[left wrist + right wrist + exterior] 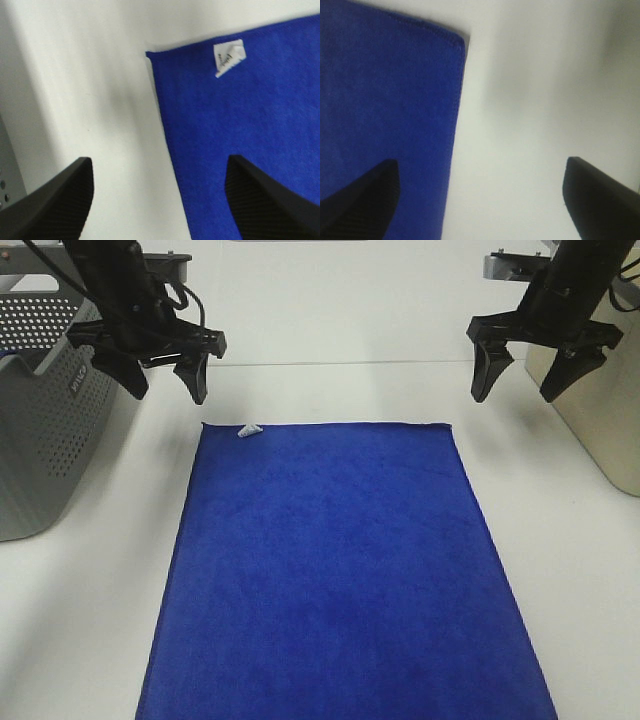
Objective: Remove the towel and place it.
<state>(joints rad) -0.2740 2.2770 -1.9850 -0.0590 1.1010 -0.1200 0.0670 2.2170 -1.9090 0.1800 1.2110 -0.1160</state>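
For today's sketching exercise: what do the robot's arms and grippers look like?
The left arm, right arm, left gripper and right gripper are all black. Each gripper has two tapered, claw-like fingers with finely ribbed inner faces. Thin black cables follow the left arm.

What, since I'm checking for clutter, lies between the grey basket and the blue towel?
Only bare white table separates the basket from the towel, seen in the exterior high view.
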